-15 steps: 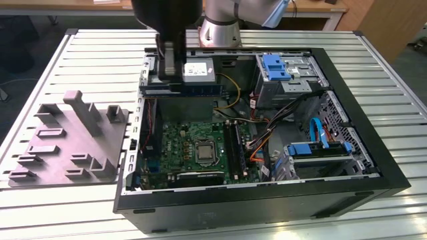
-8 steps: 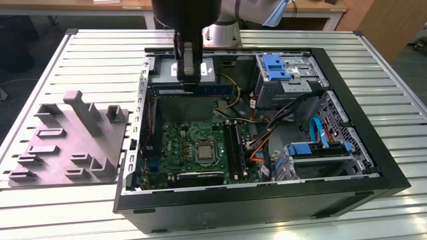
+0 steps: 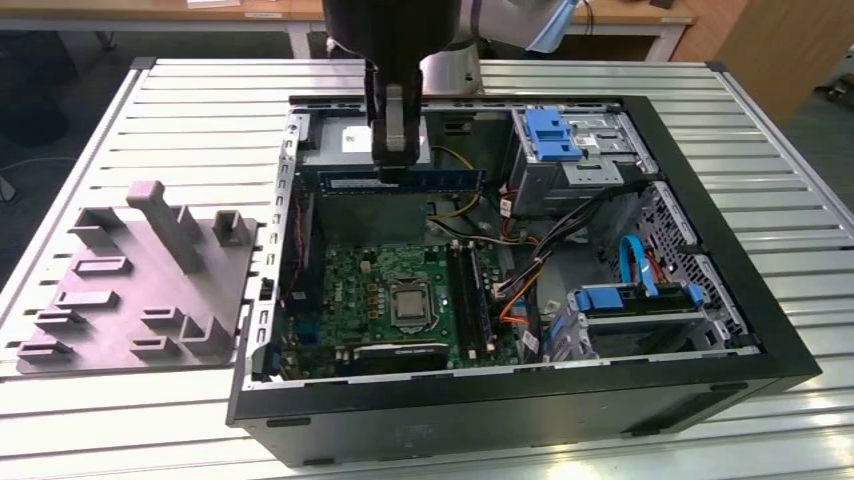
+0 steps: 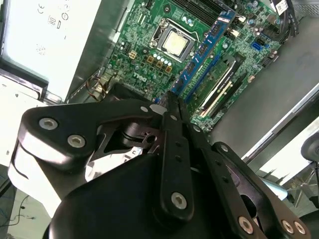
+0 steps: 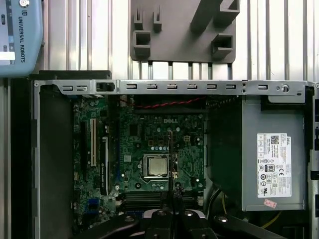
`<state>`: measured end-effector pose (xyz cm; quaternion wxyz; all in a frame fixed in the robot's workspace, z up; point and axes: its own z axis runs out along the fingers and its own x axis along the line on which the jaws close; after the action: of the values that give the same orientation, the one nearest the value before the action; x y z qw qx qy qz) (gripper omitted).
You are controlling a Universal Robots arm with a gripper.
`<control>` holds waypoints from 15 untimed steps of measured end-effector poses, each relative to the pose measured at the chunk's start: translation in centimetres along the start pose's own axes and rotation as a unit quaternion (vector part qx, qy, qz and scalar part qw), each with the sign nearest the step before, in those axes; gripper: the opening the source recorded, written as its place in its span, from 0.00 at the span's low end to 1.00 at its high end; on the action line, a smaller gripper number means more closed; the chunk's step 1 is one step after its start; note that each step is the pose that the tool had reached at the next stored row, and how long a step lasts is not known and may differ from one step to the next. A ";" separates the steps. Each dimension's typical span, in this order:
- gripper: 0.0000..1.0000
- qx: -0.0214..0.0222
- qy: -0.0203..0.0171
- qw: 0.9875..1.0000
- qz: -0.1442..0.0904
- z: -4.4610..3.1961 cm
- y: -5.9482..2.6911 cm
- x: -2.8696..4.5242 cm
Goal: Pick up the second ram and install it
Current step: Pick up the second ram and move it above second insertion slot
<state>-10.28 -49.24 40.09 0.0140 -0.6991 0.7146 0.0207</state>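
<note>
- Inside, the open computer case (image 3: 534, 400) holds a green motherboard (image 3: 360, 290) and cables (image 3: 534, 270).
- The gripper (image 3: 391, 172) is clamped on the second ram (image 3: 447, 180), over the case.
- Slatted metal table (image 3: 747, 120) beneath; grey fixture (image 3: 134, 290) beside.

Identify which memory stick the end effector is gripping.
The blue stick, clamped in the end effector above the case; the green stick sits on the motherboard.

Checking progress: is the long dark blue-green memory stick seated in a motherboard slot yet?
No, the pincer holds the stick above the green motherboard.
</note>
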 end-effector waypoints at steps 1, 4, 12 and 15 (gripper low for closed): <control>0.12 0.000 0.000 1.000 0.000 0.00 0.00 0.00; 0.12 0.000 0.000 1.000 0.000 0.10 -0.01 0.00; 0.12 0.000 0.000 1.000 0.000 0.92 -0.04 0.04; 0.12 0.000 0.000 1.000 0.000 1.39 -0.07 0.07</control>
<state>-10.22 -49.24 38.70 0.0140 -0.6991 0.7146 0.0207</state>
